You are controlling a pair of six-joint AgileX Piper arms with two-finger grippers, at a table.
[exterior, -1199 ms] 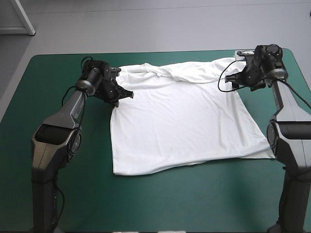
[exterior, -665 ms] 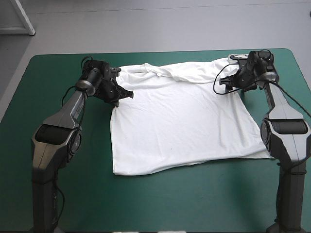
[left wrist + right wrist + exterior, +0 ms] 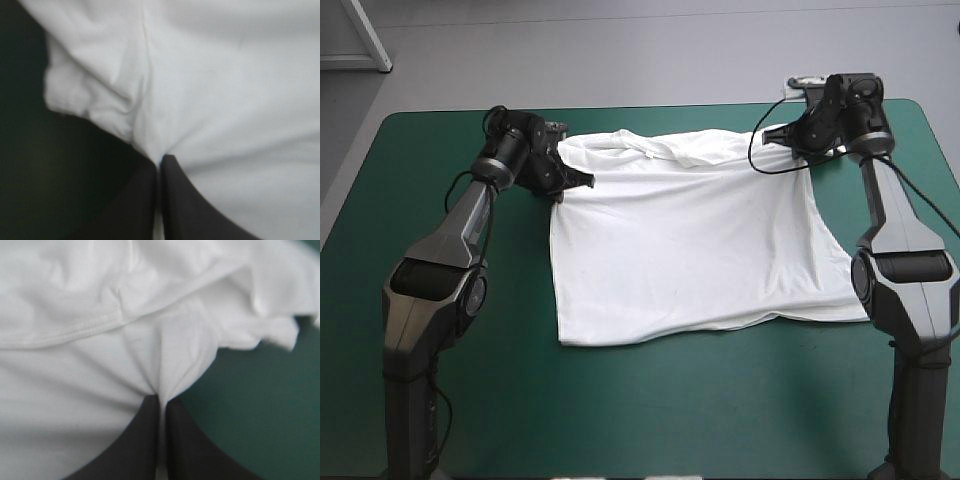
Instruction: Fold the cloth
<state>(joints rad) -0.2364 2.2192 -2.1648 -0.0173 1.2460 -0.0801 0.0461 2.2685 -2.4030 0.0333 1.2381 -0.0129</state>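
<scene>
**Both far corners pinched, ready for the 1st fold**

The T-shirt (image 3: 690, 250) lies spread across the middle of the frame on the teal-green cover (image 3: 720, 420). Its body is mostly flat, and its far edge is bunched into a rumpled band across the upper centre. The left gripper (image 3: 582, 181) sits at the shirt's upper-left corner and the right gripper (image 3: 788, 138) at its upper-right corner. In each wrist view the 2 black fingers are pressed together with a thin pleat of white fabric drawn up between their tips, so both grippers are clamped on the T-shirt.

The step in hand appears to be taking the far edge for a fold. To do it well, both arms should rise together and level, keeping the fabric between them taut so the rumpled band pulls straight. They should then travel at the same pace toward the near hem (image 3: 710, 328). Uneven height or speed would probably skew the fold.

Nothing else rests on the cover around the shirt. The likely hindrances are the shirt's own. The loose sleeve fabric (image 3: 270, 335) beside the right gripper could tuck under. The hem runs on a slant, with its lower-right corner close to the right arm's elbow.
</scene>
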